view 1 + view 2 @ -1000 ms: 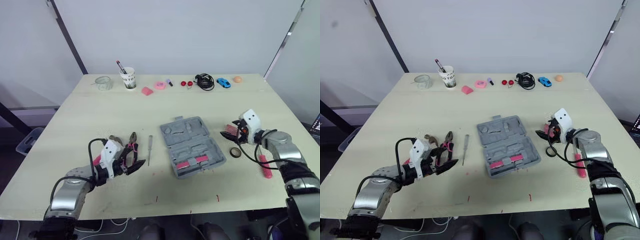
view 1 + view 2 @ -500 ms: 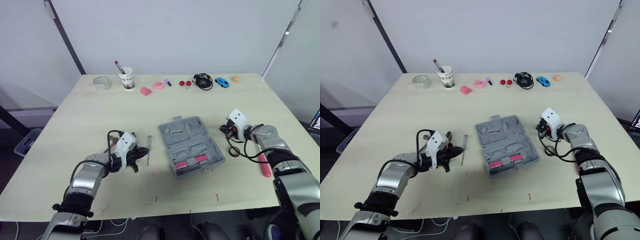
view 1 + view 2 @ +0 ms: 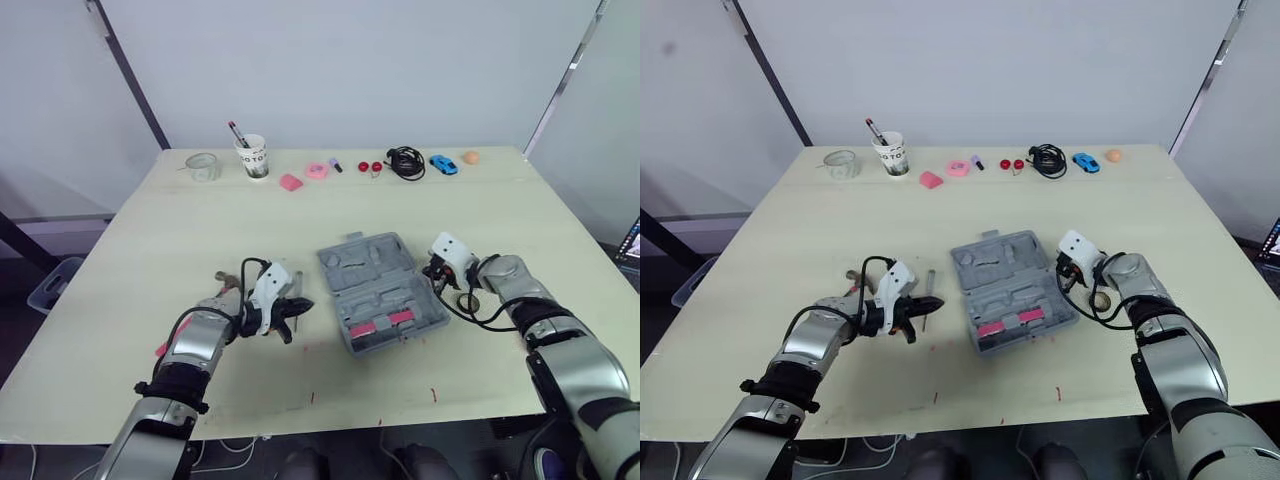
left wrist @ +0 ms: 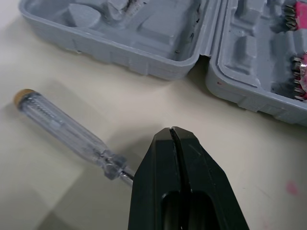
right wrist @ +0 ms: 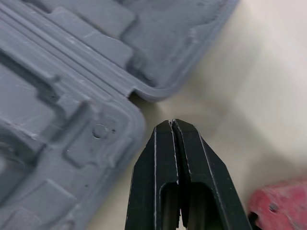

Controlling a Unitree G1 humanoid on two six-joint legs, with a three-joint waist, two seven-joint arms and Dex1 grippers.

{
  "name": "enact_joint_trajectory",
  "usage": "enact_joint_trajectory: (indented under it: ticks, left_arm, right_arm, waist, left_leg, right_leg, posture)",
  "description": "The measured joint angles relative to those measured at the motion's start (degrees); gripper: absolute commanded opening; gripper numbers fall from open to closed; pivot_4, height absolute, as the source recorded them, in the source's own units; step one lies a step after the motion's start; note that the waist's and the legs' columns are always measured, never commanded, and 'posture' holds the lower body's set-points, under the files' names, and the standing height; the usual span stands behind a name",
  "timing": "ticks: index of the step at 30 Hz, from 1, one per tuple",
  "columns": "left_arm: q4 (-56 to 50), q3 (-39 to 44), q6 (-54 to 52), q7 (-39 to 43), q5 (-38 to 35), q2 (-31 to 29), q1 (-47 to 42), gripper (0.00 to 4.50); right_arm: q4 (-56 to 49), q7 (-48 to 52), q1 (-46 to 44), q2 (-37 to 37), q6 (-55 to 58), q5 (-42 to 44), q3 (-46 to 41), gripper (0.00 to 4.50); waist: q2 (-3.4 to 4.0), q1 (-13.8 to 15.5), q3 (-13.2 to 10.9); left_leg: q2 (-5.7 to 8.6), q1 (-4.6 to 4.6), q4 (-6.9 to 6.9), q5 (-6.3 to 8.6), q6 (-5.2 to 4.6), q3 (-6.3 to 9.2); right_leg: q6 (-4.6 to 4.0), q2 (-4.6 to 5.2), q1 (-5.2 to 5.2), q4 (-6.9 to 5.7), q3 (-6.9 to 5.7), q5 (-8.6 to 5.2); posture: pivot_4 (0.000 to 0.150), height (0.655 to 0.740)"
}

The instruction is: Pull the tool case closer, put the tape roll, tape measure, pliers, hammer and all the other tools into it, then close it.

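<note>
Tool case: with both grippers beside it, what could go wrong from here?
1. The left gripper, shut, has its tip right by the screwdriver; moving toward the tool case could roll it away.
2. The right gripper, shut, sits at the case's hinge notch; a push there may swivel the open case, not pull it.

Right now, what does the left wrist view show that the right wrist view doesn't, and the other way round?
Left wrist: a clear-handled screwdriver lying beside the case, its shaft running under the shut left gripper, and pink bits seated in one half of the case. Right wrist: a red object beside the shut right gripper; I cannot tell what it is. Both: the open grey case, with that arm's gripper tip close to its outer wall.
</note>
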State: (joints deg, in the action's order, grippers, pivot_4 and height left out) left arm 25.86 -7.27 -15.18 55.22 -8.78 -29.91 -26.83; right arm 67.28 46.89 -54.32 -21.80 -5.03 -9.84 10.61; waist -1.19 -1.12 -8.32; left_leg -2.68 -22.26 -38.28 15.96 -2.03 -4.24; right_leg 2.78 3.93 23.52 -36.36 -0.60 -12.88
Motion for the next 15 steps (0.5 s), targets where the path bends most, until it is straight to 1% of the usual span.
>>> enact_joint_trajectory:
  ticks: [11,15]
  left_arm:
    - [-0.1,0.0,-1.0,0.6,0.2,-0.1,0.1,0.01]
    - [-0.1,0.0,-1.3,0.8,0.2,0.0,0.1,0.01]
  right_arm:
    - [1.3,1.1,-0.9,0.7,-0.8,-0.7,0.0,0.04]
    - [1.4,2.2,-0.9,0.8,-1.3,-0.7,0.0,0.04]
  waist:
    - [0.0,-0.1,0.0]
    - [0.0,-0.6,0.0]
  left_leg:
    - [0.0,0.06,-0.01,0.0,0.0,0.0]
    - [0.0,0.07,-0.01,0.0,0.0,0.0]
  right_leg:
    - [0.0,0.0,0.0,-0.11,0.01,0.0]
    - [0.0,0.0,0.0,-0.14,0.02,0.0]
  posture:
    - [0.15,0.74]
    - [0.15,0.74]
